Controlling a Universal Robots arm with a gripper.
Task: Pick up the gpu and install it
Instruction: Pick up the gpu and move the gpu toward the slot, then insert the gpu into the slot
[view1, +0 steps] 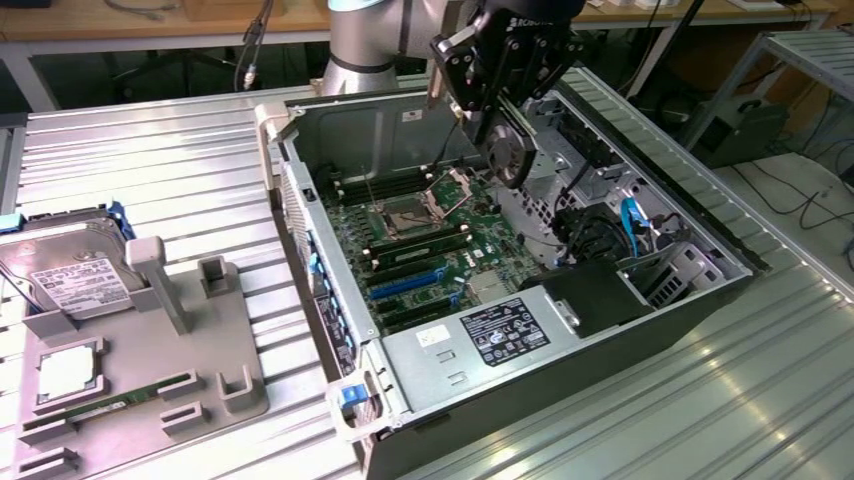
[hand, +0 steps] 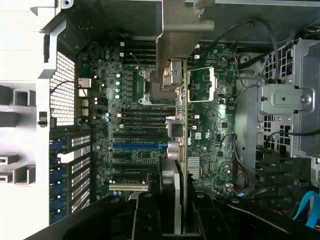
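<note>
1 gpu (hand: 176, 182) edge-on over mobo (hand: 215, 127), wrist-cam

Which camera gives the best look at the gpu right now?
The exterior view. There the gpu hangs in the claw above the open computer case, its round fan face showing. The wrist view sees the gpu edge-on, a thin strip over the motherboard, so its faces are hidden.

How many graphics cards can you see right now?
1. The gpu is gripped by the gripper, hanging above the motherboard of the open computer case. The case could hide others.
</note>
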